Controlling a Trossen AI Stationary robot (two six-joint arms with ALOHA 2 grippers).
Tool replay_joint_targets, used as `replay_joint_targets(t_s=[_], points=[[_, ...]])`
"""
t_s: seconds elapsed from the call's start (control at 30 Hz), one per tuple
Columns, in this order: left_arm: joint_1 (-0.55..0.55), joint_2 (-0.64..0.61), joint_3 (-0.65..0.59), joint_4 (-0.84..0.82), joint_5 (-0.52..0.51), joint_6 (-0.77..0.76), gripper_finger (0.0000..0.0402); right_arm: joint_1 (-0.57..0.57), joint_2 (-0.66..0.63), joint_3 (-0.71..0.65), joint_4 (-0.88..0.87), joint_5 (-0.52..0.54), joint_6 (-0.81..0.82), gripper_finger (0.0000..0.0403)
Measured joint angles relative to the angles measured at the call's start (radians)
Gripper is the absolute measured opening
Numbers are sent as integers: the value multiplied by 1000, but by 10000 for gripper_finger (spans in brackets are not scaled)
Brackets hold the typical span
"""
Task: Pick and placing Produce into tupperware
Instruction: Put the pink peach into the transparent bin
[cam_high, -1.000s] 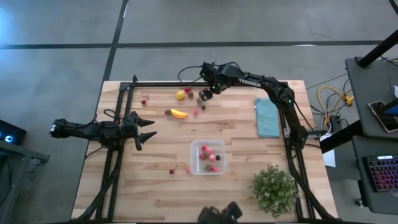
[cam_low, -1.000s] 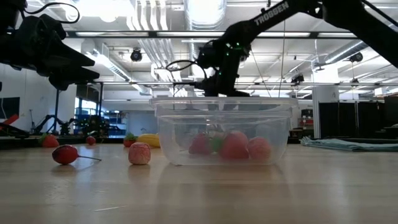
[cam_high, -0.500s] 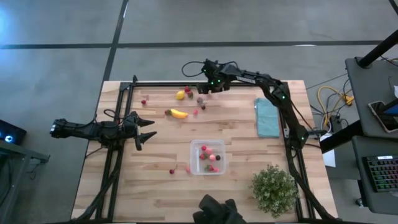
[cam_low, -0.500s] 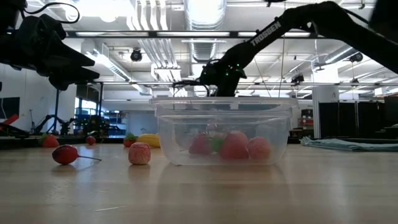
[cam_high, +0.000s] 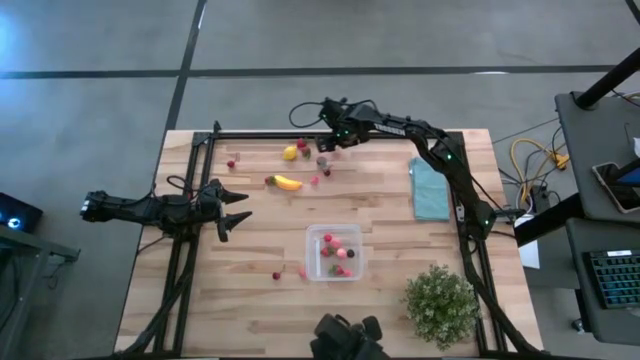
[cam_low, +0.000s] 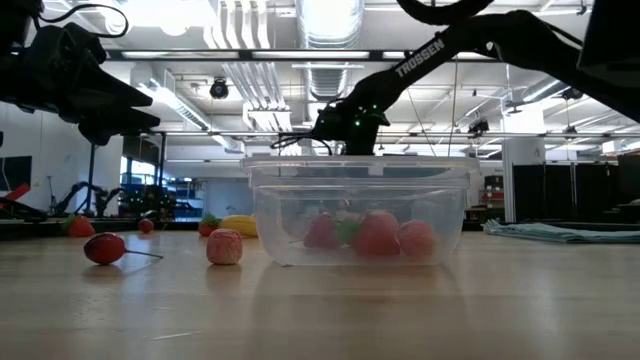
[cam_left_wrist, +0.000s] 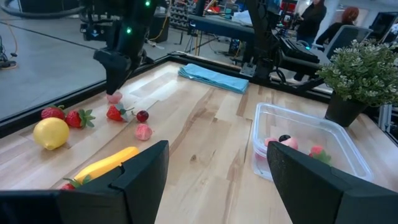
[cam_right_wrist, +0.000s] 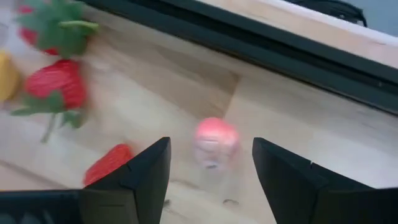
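Observation:
The clear tupperware (cam_high: 334, 252) stands near the table's middle with several red and pink pieces inside. Loose produce lies toward the far edge: a banana (cam_high: 288, 183), a lemon (cam_high: 290, 153), strawberries (cam_high: 301, 147) and a small pink piece (cam_right_wrist: 215, 142). My right gripper (cam_high: 326, 150) points steeply down over that pink piece. It is open, with one finger on each side of the piece, and it does not touch it. My left gripper (cam_high: 235, 208) waits open at the table's left side, above the surface.
A folded teal cloth (cam_high: 431, 188) lies at the right. A potted plant (cam_high: 441, 303) stands at the near right. A black frame rail (cam_high: 260, 134) runs along the far edge just behind the pink piece. Two small berries (cam_high: 277, 275) lie left of the tupperware.
My right gripper has sunk toward the table by the far edge. It has come down over the pink piece and rolled somewhat about its own axis. The produce and the tupperware have stayed where they were.

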Motion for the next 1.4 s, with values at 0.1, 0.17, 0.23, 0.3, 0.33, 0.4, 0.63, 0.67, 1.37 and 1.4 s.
replay_joint_targets(t_s=[0.1,0.17,0.23,0.3,0.33,0.4,0.63,0.67,1.37,1.4], points=[[0,0,0,0,0,0,258,3,-2,6,0,7,-6,219],[0,0,0,0,0,0,258,3,-2,5,-2,8,-6,219],[0,0,0,0,0,0,258,3,-2,4,-2,12,-6,219],[0,0,0,0,0,0,258,3,-2,1,0,33,-6,219],[0,0,0,0,0,0,258,3,-2,0,-2,37,-6,219],[0,0,0,0,0,0,258,3,2,-1,2,35,-6,219],[0,0,0,0,0,0,258,3,31,4,-4,-11,-9,219],[0,0,0,0,0,0,258,3,30,7,-1,-11,-7,219],[0,0,0,0,0,0,258,-24,41,7,23,-123,21,122],[0,0,0,0,0,0,258,-24,41,7,23,-124,21,122]])
